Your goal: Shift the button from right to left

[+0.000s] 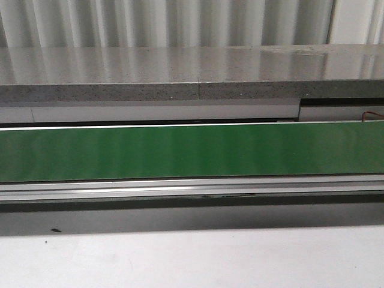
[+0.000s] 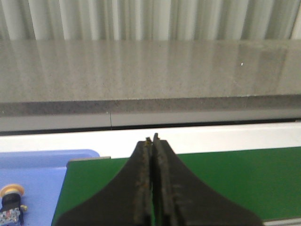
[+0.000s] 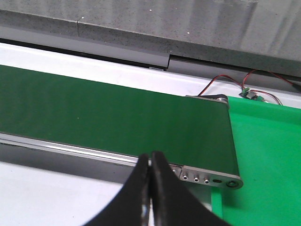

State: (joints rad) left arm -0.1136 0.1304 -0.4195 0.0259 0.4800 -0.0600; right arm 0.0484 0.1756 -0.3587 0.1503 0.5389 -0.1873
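Observation:
A button [image 2: 11,203] with a yellow round head and a blue block body lies in the blue tray [image 2: 42,174] at the belt's left end, seen only in the left wrist view. My left gripper [image 2: 152,140] is shut and empty above the green belt [image 2: 235,179], to the right of that button. My right gripper [image 3: 150,157] is shut and empty over the near rail [image 3: 70,149] of the belt [image 3: 117,117], close to the belt's right end. Neither gripper shows in the front view, where the belt [image 1: 192,150] carries nothing.
A grey speckled ledge [image 1: 192,72] runs behind the belt. A green tray [image 3: 268,155] stands past the belt's right end, with red and black wires [image 3: 235,82] behind it. A white table surface [image 1: 192,261] lies in front of the conveyor frame.

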